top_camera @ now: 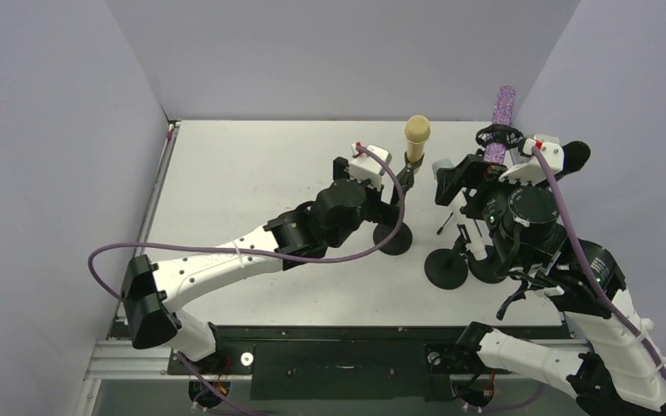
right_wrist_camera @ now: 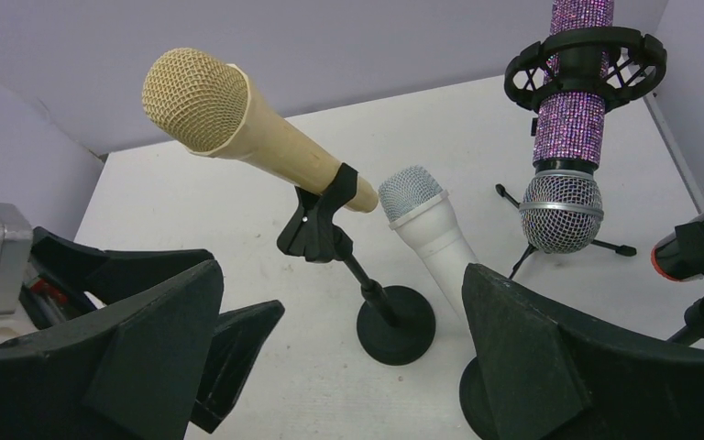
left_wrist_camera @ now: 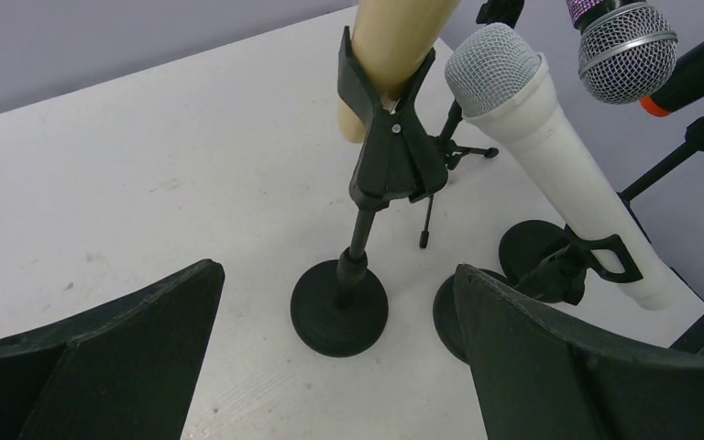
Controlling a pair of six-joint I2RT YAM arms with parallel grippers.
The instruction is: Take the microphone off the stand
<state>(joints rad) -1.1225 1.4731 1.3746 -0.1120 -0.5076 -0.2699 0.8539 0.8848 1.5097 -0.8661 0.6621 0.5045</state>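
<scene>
A tan microphone sits tilted in a black clip on a short stand with a round base. My left gripper is open and empty, its jaws spread wide on the near side of that base, touching nothing. It is just left of the stand. My right gripper is open and empty, to the right of the tan microphone and its base. A white microphone leans in its own stand beside the right finger.
A purple glitter microphone hangs head down in a shock mount on a tripod at the back right. A black microphone with an orange ring is at the far right. Further round stand bases crowd the right side. Side walls enclose the table.
</scene>
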